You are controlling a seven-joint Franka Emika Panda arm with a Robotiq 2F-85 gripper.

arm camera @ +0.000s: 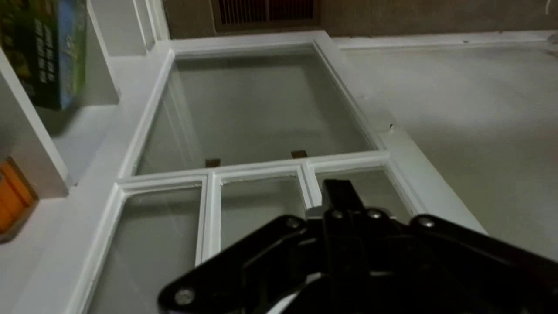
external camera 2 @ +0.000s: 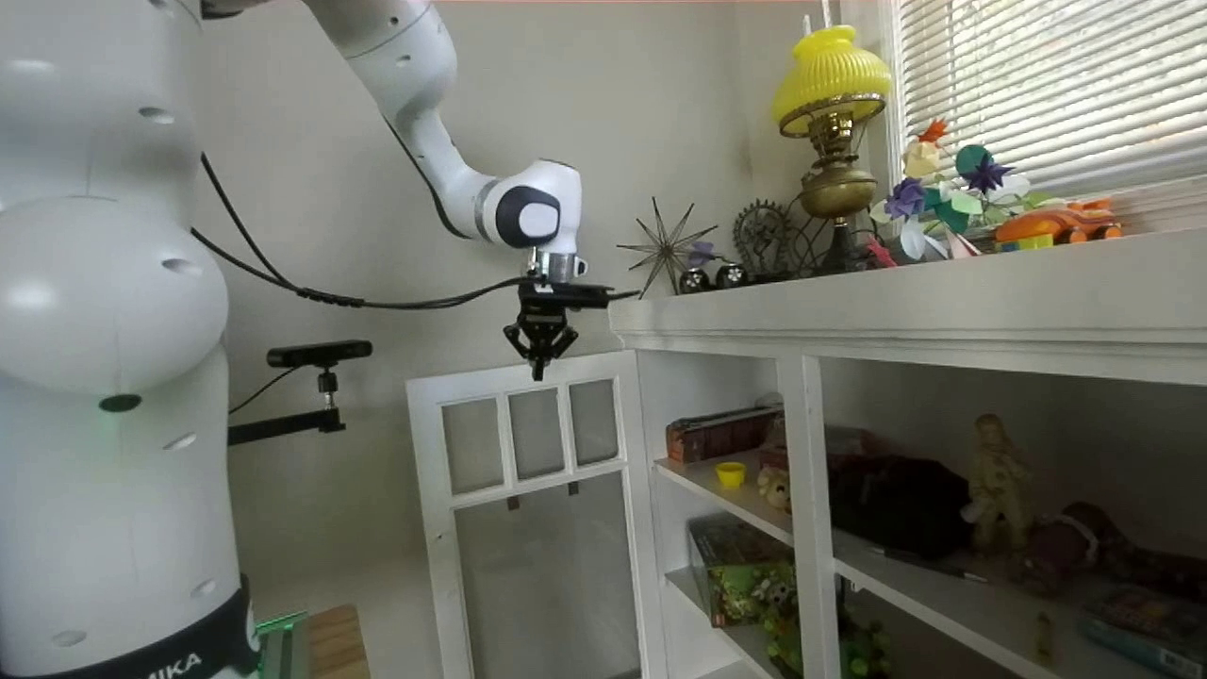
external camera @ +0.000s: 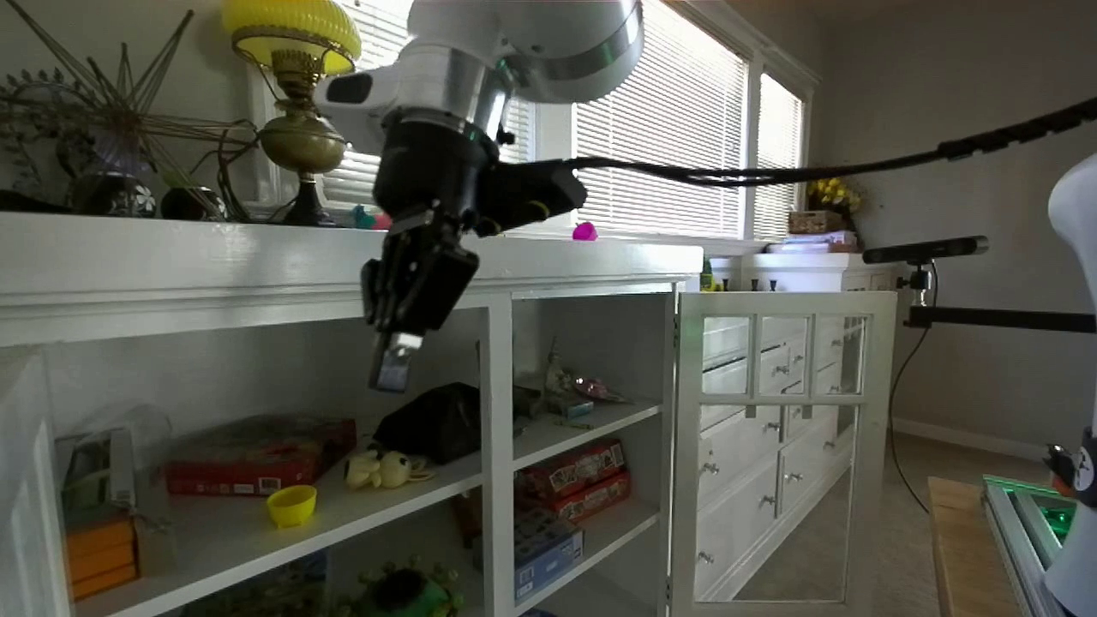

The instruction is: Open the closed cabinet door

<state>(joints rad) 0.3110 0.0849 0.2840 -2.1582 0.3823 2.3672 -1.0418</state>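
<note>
Door (external camera 2: 537, 483) stands swung outward at the end of the cabinet (external camera 2: 905, 311); opening step judged essentially complete. Claw (external camera 2: 537, 371) has fingers together, holding nothing, near the door's top edge; contact unclear. Next move likely: back off without nudging it.

Matt black gripper (external camera 2: 537, 371), mine; white-painted cabinet door (arm camera: 253, 168), glazed.
My gripper: black plastic and metal by look, bright screw heads (arm camera: 184, 296); one fingertip (external camera: 394, 370) silvery, reflective. My arm (external camera 2: 410, 94): smooth white shell, polished metal collar (external camera: 454, 77). Cabinet door: painted wood, satin, paint ragged along some edges of the smooth, clear glass panes (arm camera: 266, 109). Cabinet ledge (external camera: 214, 266): painted wood, glossy. Lamp (external camera 2: 837, 189): brass-like, dulled, under a ribbed, glossy yellow shade (external camera 2: 834, 71). Cup (external camera: 291, 507): smooth, plastic-looking. Red box (external camera: 248, 467): printed card. Dark bundle (external camera: 441, 420): matt, cloth-like. Flowers (external camera 2: 946, 212): folded paper, matt. Board (external camera: 968, 548): bare wood, smooth. Wall (external camera 2: 566, 94): matt paint.
</note>
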